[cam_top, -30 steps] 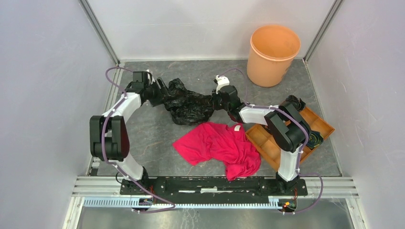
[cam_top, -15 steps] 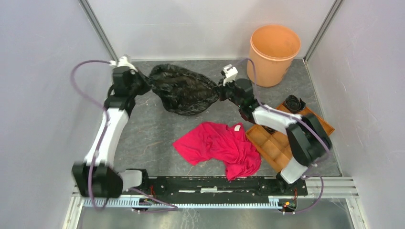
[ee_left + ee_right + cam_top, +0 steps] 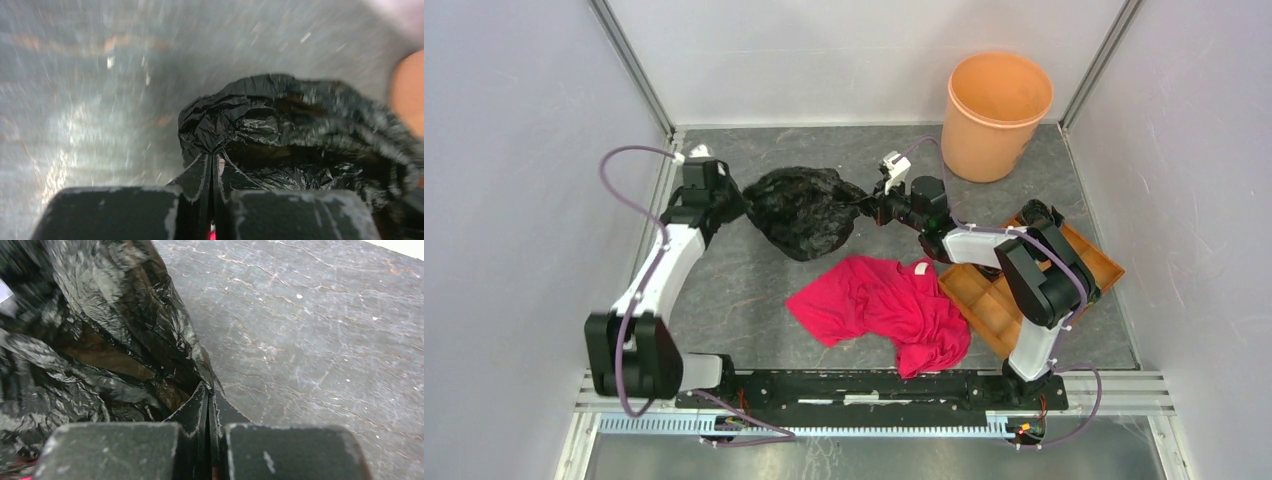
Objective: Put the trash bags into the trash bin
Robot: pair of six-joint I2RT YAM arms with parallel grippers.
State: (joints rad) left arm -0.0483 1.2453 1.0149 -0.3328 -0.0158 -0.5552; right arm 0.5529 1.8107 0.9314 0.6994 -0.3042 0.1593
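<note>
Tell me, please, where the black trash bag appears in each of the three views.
Top external: trash bag upper centre, stretched between left gripper and right gripper.
Left wrist: centre to right, its edge pinched at bottom centre.
Right wrist: left half, its edge pinched at bottom centre.
Shared landmark: the grey table beneath it.

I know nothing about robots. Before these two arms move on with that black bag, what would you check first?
1. Left gripper shut on the thin, glossy black plastic bag: ok.
2. Right gripper shut on the bag's opposite edge: ok.
3. Bag mouth spread open between them: ok.
4. Round pale-orange plastic bin upright, nothing visible inside: ok.
5. Bag above the bin: not ok, it is left of the bin, apart.
6. Bag free of the red cloth garment: ok.
</note>
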